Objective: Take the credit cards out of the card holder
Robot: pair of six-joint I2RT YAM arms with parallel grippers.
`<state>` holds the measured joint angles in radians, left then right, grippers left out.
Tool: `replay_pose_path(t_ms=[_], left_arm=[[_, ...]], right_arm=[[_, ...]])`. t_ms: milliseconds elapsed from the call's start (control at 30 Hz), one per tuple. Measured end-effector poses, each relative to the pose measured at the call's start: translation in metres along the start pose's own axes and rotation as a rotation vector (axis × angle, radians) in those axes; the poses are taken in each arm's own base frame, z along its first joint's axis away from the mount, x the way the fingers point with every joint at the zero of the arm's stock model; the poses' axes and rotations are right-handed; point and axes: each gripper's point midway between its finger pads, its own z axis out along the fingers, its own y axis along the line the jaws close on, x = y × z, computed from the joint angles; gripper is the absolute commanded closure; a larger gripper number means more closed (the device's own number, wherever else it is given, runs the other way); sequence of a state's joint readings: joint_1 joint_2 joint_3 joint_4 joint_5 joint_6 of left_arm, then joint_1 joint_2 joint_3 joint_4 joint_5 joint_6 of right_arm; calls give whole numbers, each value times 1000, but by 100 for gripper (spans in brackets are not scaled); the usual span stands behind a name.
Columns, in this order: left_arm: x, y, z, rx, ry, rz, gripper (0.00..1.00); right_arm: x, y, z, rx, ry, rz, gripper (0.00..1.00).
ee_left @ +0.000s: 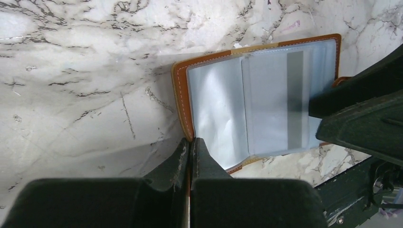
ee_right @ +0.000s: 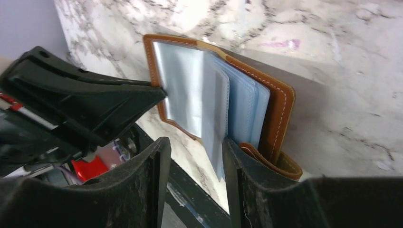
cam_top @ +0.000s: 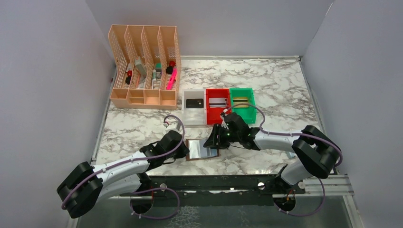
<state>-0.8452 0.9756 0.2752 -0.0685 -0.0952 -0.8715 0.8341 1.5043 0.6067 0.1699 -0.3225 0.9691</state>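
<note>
The brown card holder (cam_top: 202, 150) lies open on the marble table near the front edge. My left gripper (ee_left: 190, 145) is shut on its brown left edge (ee_left: 178, 90). A silvery-white credit card (ee_left: 273, 102) with a grey stripe sits in a clear pocket. My right gripper (ee_right: 196, 154) is open at the holder's right side. A pale blue pocket leaf (ee_right: 216, 137) hangs between its fingers, close to the right finger (ee_right: 235, 166). The brown snap tab (ee_right: 280, 166) is beside that finger. A black card (cam_top: 195, 102), a silvery card (cam_top: 217, 102) and a gold card (cam_top: 240, 100) lie in the bins.
A white bin (cam_top: 192, 115), a red bin (cam_top: 213, 116) and a green bin (cam_top: 248, 113) stand in a row just behind the holder. A peach desk organiser (cam_top: 142, 71) with small items stands at the back left. Walls close in both sides.
</note>
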Motion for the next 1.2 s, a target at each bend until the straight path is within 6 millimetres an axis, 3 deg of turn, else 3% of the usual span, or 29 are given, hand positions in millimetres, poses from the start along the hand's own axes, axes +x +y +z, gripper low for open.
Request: replay_pose_path(t_ms=[100, 267, 367, 467, 633, 767, 867, 1000, 1200], left_arm=[[0, 2, 0, -8, -4, -1, 100], [0, -10, 2, 42, 2, -15, 100], [-1, -16, 1, 65, 2, -22, 100], [-1, -17, 1, 73, 4, -25, 100], [-4, -20, -3, 84, -8, -30, 71], [-7, -12, -11, 47, -27, -32, 60], [-16, -10, -19, 29, -68, -35, 58], [-31, -23, -29, 76, -118, -28, 59], [-28, -46, -18, 158, -66, 17, 74]], right_arm=[[-4, 14, -1, -47, 5, -6, 52], [-9, 60, 1, -191, 11, -52, 52], [-4, 65, 4, -208, 33, -62, 52], [-2, 60, 11, -195, 54, -54, 53], [4, 50, 18, -166, 85, -56, 53], [1, 40, 18, -103, 69, -70, 53], [0, 30, 19, -53, 62, -77, 54], [0, 22, 19, -25, 53, -78, 56], [2, 6, 22, 18, 49, -64, 58]])
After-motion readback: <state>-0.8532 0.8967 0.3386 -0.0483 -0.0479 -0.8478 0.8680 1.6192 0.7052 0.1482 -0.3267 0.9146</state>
